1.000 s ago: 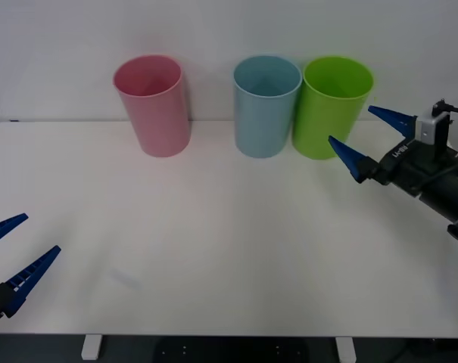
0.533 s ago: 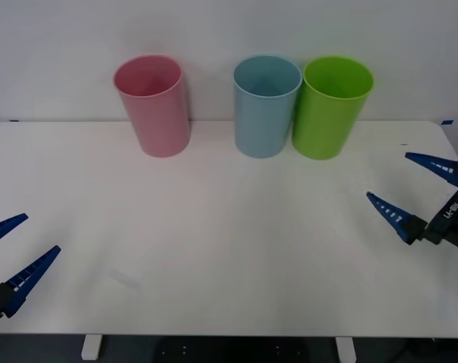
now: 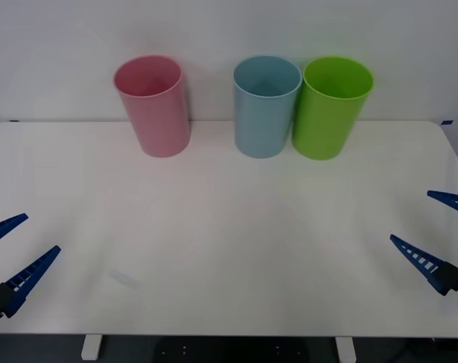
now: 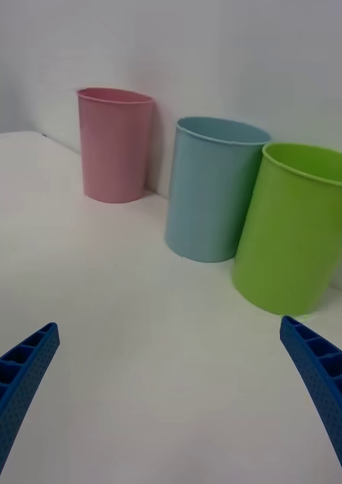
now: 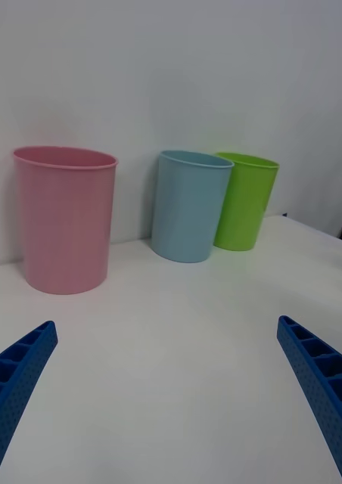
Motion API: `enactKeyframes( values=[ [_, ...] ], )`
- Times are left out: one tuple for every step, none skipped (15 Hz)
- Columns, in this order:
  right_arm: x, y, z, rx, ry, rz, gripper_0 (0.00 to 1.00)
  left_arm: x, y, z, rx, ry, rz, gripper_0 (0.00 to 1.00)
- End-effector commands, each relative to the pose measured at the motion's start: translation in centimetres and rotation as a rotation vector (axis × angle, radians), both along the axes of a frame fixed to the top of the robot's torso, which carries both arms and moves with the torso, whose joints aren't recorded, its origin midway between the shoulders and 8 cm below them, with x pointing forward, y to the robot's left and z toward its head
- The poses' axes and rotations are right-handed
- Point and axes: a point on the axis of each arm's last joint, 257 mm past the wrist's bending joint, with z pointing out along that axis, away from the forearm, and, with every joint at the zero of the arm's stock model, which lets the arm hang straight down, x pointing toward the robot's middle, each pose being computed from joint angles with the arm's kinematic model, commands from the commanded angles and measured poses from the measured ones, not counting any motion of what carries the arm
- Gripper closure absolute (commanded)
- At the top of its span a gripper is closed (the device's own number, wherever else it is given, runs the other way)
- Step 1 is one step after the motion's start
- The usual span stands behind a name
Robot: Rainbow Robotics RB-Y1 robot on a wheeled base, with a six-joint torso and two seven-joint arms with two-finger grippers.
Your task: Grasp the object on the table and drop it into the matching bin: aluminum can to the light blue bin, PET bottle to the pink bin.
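**Right arm pulled back from the bins**

My right tool (image 3: pixel 439 236) has drawn back from the light blue bin (image 3: pixel 265 113) to the bench (image 3: pixel 229 227) edge, released and empty. I judge the can dropped inside. Left tool (image 3: pixel 9 253) idle, spread.

Bright, soft light all over, with no dark corners.
The white table (image 3: pixel 229 227) looks pale and even, with a slight pinkish tint. The pink bin (image 3: pixel 151 104), the light blue bin (image 3: pixel 266 106) and the green bin (image 3: pixel 331 107) drop only faint, fuzzy shadows at their feet. There is no strong glare. The wrist views look a little soft.
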Motion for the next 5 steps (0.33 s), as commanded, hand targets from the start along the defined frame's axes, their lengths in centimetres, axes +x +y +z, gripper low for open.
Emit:
enactKeyframes(
  values=[
    [-0.43,0.04,-0.61,0.003,0.012,-0.002,0.0,0.0,0.0,0.0,0.0,0.0,0.0,0.0],
    [-0.43,0.04,-0.61,0.003,0.012,-0.002,0.0,0.0,0.0,0.0,0.0,0.0,0.0,0.0],
    [-0.43,0.04,-0.61,0.003,0.012,-0.002,0.0,0.0,0.0,0.0,0.0,0.0,0.0,0.0],
    [-0.43,0.04,-0.61,0.003,0.012,-0.002,0.0,0.0,0.0,0.0,0.0,0.0,0.0,0.0],
    [-0.43,0.04,-0.61,0.003,0.012,-0.002,0.0,0.0,0.0,0.0,0.0,0.0,0.0,0.0]
  ],
)
